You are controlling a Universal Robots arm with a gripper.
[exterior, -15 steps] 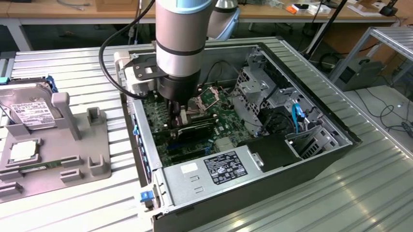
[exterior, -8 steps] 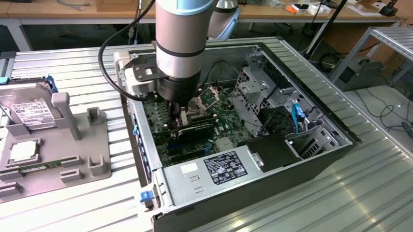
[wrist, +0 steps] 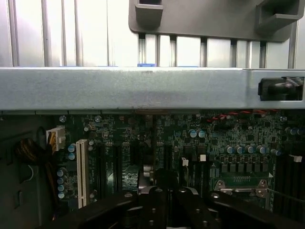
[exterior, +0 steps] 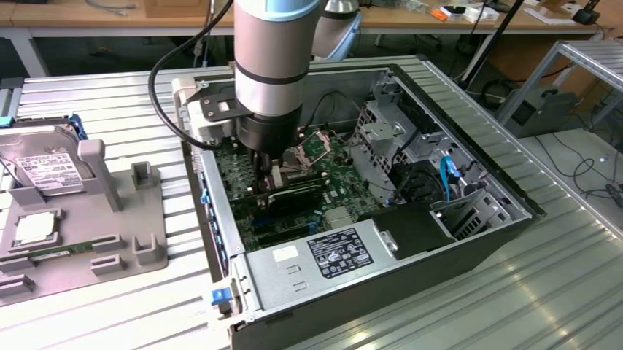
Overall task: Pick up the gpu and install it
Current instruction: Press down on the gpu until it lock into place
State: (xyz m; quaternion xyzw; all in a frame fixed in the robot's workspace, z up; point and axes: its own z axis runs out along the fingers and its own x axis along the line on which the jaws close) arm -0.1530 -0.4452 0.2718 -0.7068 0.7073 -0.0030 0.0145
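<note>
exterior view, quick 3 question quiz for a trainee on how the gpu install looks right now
1. True or false: the computer case lies with its side open, facing up.
2. Where is the hard drive?
A. mounted inside the case
B. on the grey fixture at the exterior view's left
C. on the floor
3. Short answer: which dark card sits right under the shut pincer, down on the motherboard?

Key:
1. True
2. B
3. The gpu
</note>
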